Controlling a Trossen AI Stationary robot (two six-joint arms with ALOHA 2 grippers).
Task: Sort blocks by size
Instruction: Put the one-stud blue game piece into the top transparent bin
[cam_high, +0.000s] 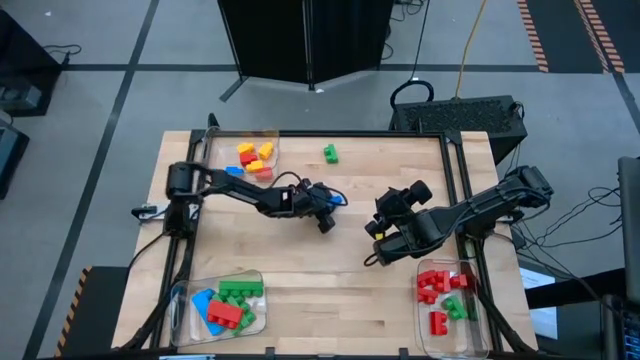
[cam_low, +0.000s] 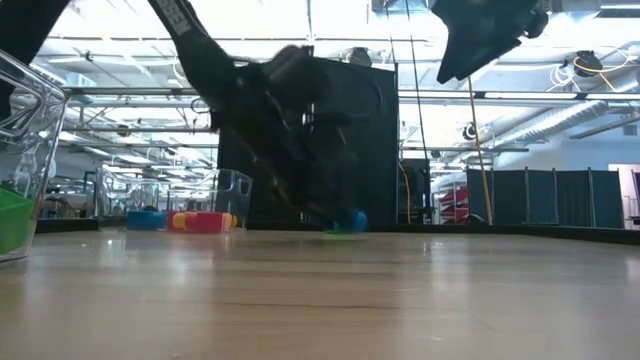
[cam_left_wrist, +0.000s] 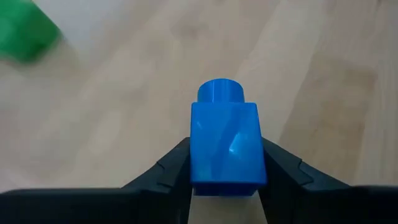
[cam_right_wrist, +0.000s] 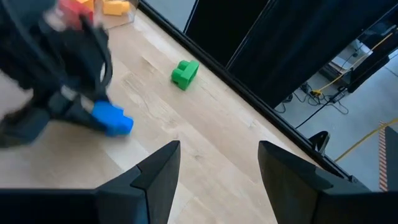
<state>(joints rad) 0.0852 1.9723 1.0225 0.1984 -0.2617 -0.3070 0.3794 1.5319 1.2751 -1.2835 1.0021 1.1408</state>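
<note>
The left gripper (cam_left_wrist: 224, 180) is sitting near the middle of the worktop (cam_high: 300, 270), its two dark fingers (cam_left_wrist: 165, 171) lying flush against the sides of a small blue single-stud block (cam_left_wrist: 225, 140), so it is gripping that block, narrow, rather than standing open. From the level view the block is looking as if it is at or barely off the wood, and that cannot be told for sure. The main risk is lying in the hold itself: the fingers are catching the smooth lower sides of a glossy brick, so a hurried lift or swing could be letting it twist or slide out and skitter across the wood. A second small block, green (cam_high: 330, 153), is lying loose near the far edge, well apart. The right gripper (cam_right_wrist: 217, 171) is hovering above the worktop just to the right of the left one, fingers about half open and empty; with the two arms this near, a careless path could be bringing them together. The far-left tray (cam_high: 262, 140) is holding small yellow, orange and red pieces, seemingly the proper home; carrying the block to the near-left tray (cam_high: 200, 285) or near-right tray (cam_high: 425, 320), where larger bricks are lying, would be spoiling the sort.
</note>
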